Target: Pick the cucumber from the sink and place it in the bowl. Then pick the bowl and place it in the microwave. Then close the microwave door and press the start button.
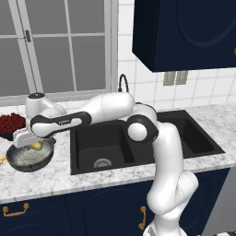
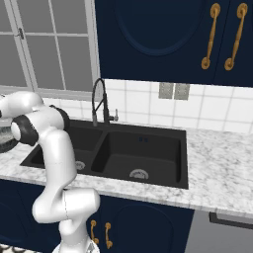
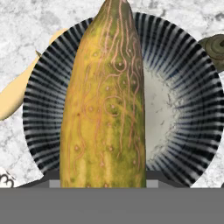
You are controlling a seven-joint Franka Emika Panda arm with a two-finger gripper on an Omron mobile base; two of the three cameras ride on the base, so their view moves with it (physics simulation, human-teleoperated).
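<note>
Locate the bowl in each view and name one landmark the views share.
Left base view: the bowl sits at the left edge on the marble counter, left of the sink, under the gripper.
Right base view: only a sliver of it shows at the left edge, behind the arm.
Hand view: its striped inside spreads behind the cucumber.
Shared landmark: the black sink in both base views.

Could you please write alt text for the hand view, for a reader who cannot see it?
A yellowish-green cucumber stands lengthwise up the middle of the picture, held directly above a wide round bowl with a dark streaked wall and a pale speckled bottom. The bowl sits on a marbled grey counter, with a pale yellow object beside it at the left.
</note>
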